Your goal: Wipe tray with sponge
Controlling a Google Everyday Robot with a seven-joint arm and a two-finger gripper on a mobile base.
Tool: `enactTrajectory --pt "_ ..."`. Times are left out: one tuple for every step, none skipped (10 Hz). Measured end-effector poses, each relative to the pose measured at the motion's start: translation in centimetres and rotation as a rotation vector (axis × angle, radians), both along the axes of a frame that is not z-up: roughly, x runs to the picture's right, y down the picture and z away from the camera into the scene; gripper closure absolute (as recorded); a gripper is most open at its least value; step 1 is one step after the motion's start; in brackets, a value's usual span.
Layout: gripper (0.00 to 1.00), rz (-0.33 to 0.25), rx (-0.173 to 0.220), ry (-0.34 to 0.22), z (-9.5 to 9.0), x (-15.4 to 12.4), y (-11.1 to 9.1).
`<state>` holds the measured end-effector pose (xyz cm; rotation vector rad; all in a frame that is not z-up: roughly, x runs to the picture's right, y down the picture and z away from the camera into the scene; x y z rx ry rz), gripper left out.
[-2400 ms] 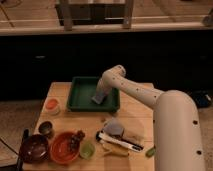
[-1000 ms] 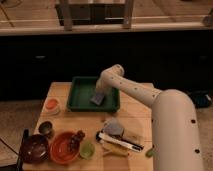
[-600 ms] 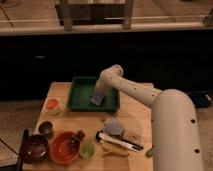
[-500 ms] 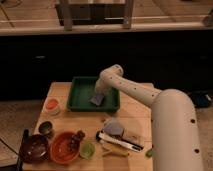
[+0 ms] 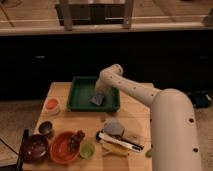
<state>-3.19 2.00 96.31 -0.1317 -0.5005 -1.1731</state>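
One camera looks down and forward from high behind the white robot arm (image 5: 167,117), which fills the right foreground. It takes in most of the light wooden table (image 5: 135,107), with the gripper (image 5: 101,90) over the dark green shallow plastic tray (image 5: 79,103) by the far edge.

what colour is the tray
The tray is dark green, clearest in the camera view; the gripper is at the sponge inside it.

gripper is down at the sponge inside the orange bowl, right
Not quite. The camera view shows the gripper down at the sponge inside the dark green tray, not the orange bowl, which sits nearer the table's front edge.
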Motion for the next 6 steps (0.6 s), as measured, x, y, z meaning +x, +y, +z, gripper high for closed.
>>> enactTrajectory --pt "0.98 -0.003 -0.001 -0.001 -0.02 0.05 0.06" --pt "0.98 -0.007 -0.003 -0.001 -0.06 0.05 0.12" --pt "0.98 -0.013 -0.005 -0.002 -0.09 0.04 0.23" --pt "0.98 -0.015 -0.006 -0.003 -0.11 0.03 0.28" --pt "0.98 -0.021 -0.008 -0.004 -0.14 0.06 0.37" --pt "0.98 -0.025 -0.01 -0.005 -0.17 0.06 0.44"
